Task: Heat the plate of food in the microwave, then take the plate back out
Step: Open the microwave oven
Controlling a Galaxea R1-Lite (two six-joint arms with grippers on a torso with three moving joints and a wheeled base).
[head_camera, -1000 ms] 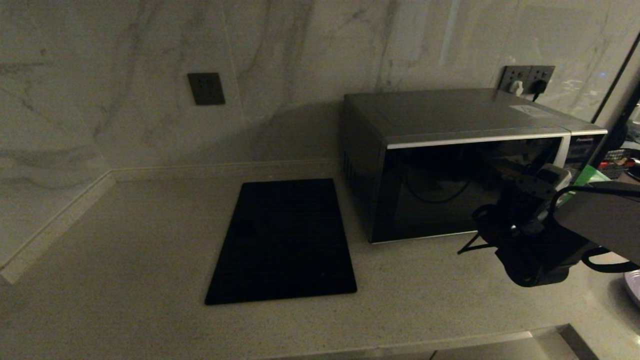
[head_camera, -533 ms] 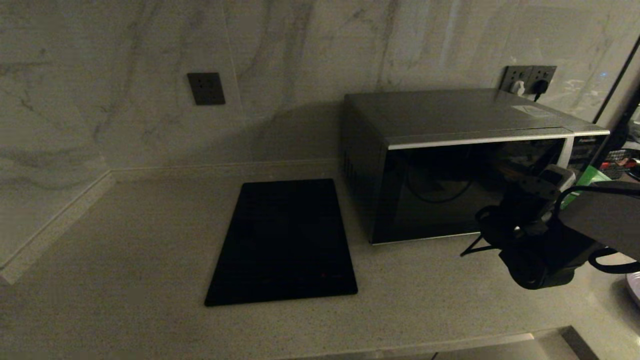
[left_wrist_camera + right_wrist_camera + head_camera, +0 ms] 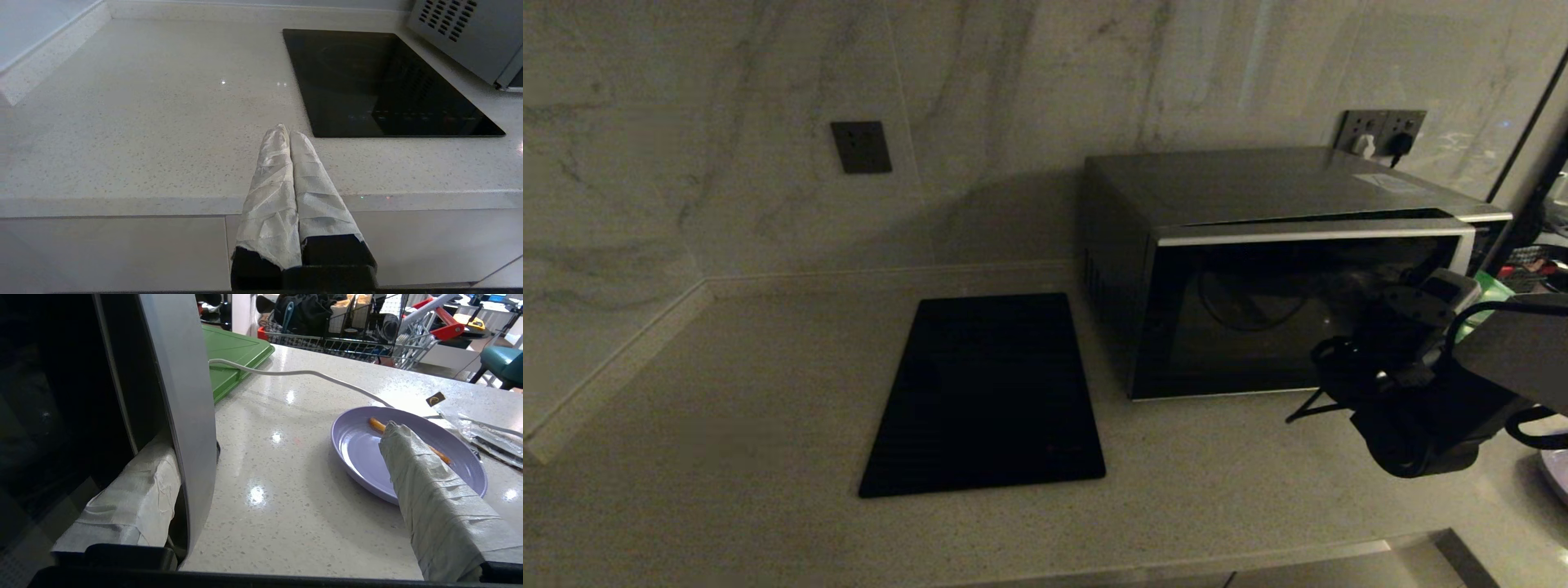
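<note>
The microwave (image 3: pixel 1258 184) stands at the back right of the counter, its dark glass door (image 3: pixel 1241 318) slightly ajar at the right side. My right gripper (image 3: pixel 278 445) is open wide at the door's right edge. One taped finger (image 3: pixel 135 498) sits behind the curved silver handle strip (image 3: pixel 179 396); the other finger (image 3: pixel 429 490) stands free over the counter. The lavender plate of food (image 3: pixel 359 449) rests on the counter to the right of the microwave, with an orange fry stick (image 3: pixel 376 424) on it. My left gripper (image 3: pixel 286 130) is shut and empty, low at the counter's front edge.
A black glass cooktop (image 3: pixel 988 392) lies flat left of the microwave. A green board (image 3: pixel 233 355) lies beside the microwave, and a white cable (image 3: pixel 306 373) runs across the counter behind the plate. Wall sockets (image 3: pixel 1384 131) sit behind the microwave.
The microwave door's right side has swung out a little from the body. My right gripper has shifted slightly right and toward me with it.
</note>
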